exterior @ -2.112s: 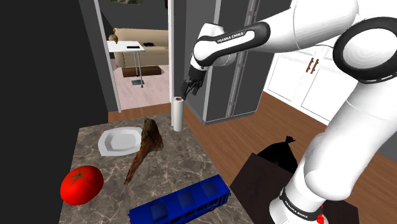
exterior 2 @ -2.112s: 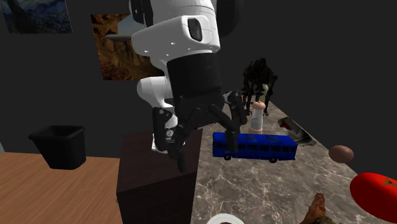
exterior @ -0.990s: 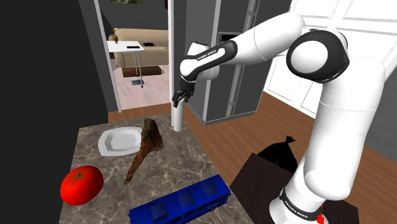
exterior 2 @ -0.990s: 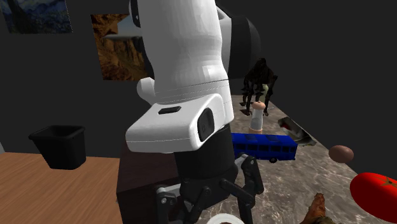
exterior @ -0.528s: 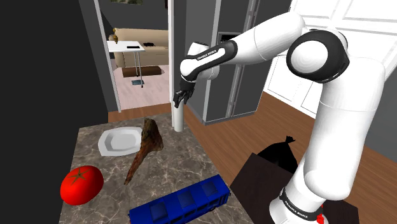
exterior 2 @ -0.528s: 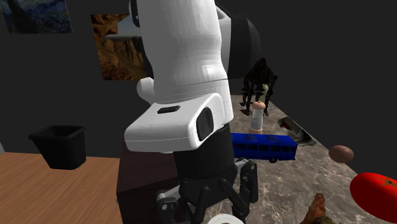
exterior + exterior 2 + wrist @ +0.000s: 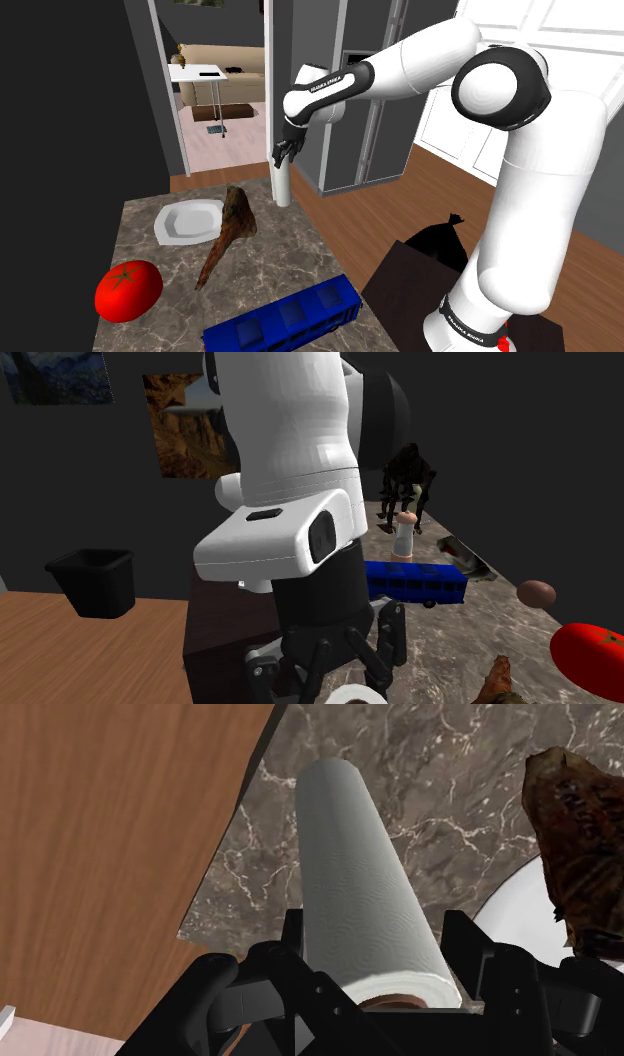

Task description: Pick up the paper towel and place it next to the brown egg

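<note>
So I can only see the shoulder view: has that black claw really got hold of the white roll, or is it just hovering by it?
Observer: In the wrist view the gripper has its two fingers pressed against opposite sides of the paper towel roll, near its top end, so the roll is clasped.
Operator: And the brown egg? I can't find it.
Observer: The second exterior view has the brown egg lying on the marble counter, between the blue toy bus and the red tomato.
Operator: Is anything up against the egg?
Observer: No, nothing touches it; the bus and the tomato both sit apart from it.
</note>
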Available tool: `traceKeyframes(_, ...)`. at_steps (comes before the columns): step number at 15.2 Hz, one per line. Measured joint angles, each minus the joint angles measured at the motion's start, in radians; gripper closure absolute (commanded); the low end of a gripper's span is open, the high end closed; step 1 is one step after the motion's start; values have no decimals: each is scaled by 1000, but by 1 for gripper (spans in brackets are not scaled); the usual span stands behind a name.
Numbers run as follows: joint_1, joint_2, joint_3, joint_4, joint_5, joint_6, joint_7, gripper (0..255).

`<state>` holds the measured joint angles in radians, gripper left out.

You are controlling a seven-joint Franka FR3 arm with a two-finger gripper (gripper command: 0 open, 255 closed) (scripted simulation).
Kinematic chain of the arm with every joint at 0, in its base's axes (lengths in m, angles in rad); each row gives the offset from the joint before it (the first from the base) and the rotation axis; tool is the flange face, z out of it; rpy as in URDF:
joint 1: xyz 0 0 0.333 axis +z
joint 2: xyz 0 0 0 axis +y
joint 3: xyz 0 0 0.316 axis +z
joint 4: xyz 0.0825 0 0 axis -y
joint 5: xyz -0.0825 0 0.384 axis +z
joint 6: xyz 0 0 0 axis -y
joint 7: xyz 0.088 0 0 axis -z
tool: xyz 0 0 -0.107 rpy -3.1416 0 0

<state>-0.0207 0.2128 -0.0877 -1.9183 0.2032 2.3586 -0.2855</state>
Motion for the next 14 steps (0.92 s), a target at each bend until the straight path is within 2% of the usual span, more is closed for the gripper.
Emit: traceKeyframes(14, 3, -59, -7, 109, -30, -166, 38, 255)
